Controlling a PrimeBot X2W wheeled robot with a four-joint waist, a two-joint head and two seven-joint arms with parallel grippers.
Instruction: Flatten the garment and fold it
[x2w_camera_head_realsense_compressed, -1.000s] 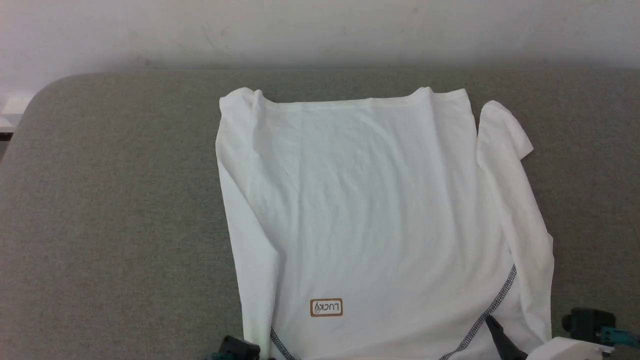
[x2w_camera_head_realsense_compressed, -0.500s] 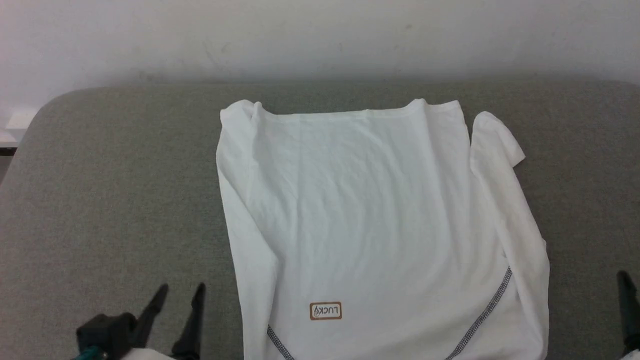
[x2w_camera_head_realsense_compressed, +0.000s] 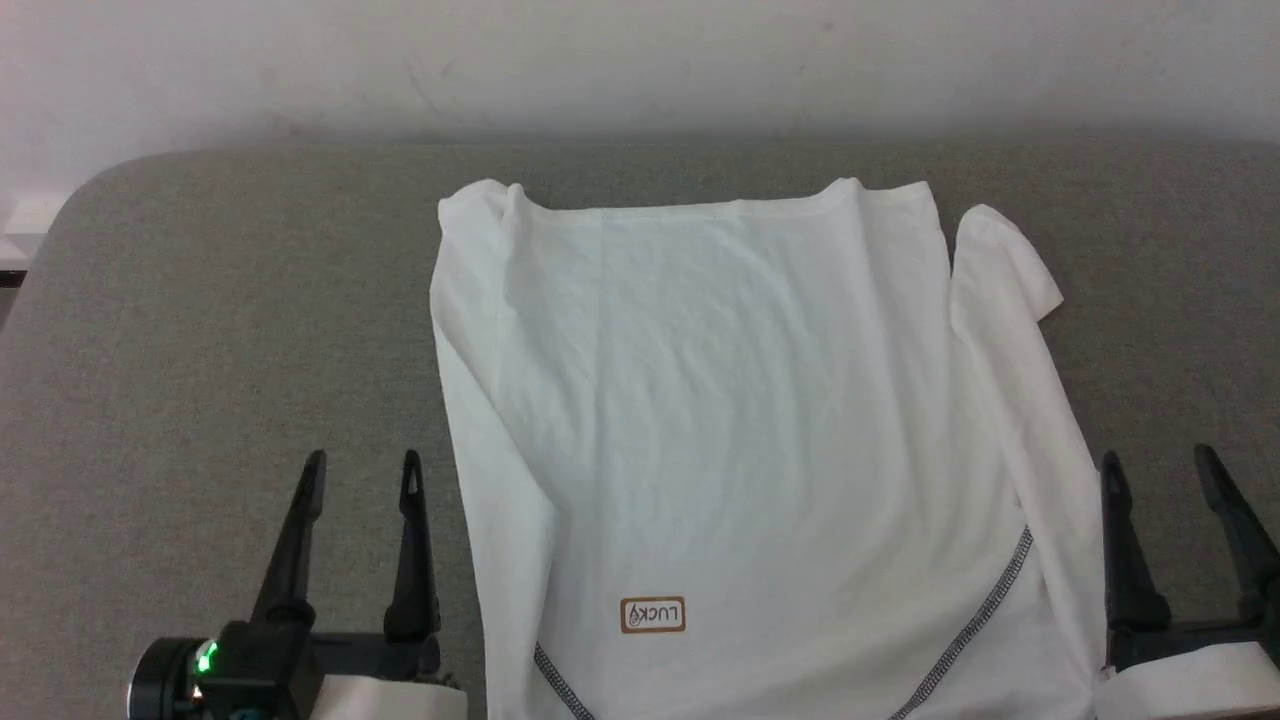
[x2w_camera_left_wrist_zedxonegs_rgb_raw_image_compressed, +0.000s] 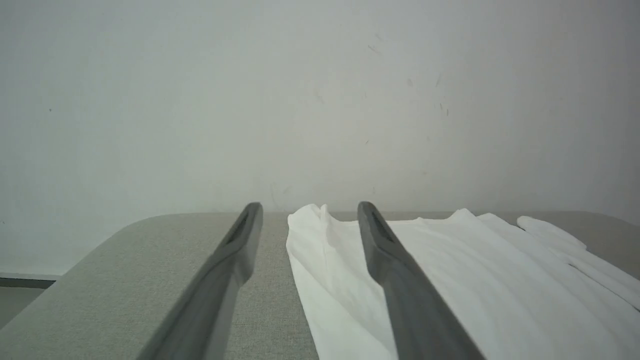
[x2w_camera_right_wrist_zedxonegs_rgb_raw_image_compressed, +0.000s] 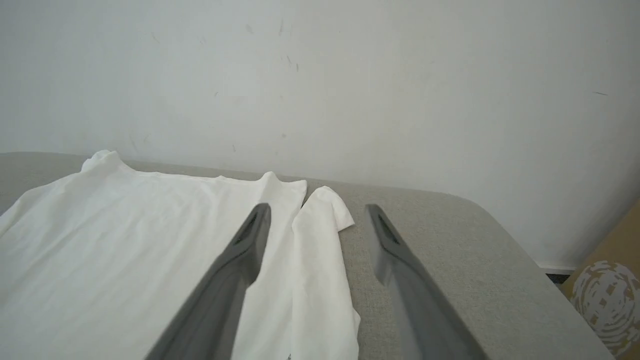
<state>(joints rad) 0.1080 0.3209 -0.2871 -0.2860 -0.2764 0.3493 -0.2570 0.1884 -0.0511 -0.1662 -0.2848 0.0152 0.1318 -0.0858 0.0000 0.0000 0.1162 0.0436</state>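
Observation:
The garment, a white long-sleeved shirt, lies spread on the grey padded table, its sleeves folded in along both sides. A tan-bordered patch and grey zigzag stitching mark its near end. My left gripper is open just left of the shirt's near left edge, holding nothing. At the shirt's near right edge my right gripper is open too, apart from the cloth. The left wrist view has the garment under the right finger; the right wrist view has the garment to the left.
A white wall runs behind the table's far edge. The table's rounded far left corner is near the wall. A brown cardboard box stands beyond the table's right end. Bare grey surface lies on both sides of the shirt.
Both grippers have drawn back off the shirt's near end, opened fully, and now stand at its left and right sides, fingers pointing away. The head camera shifted slightly.

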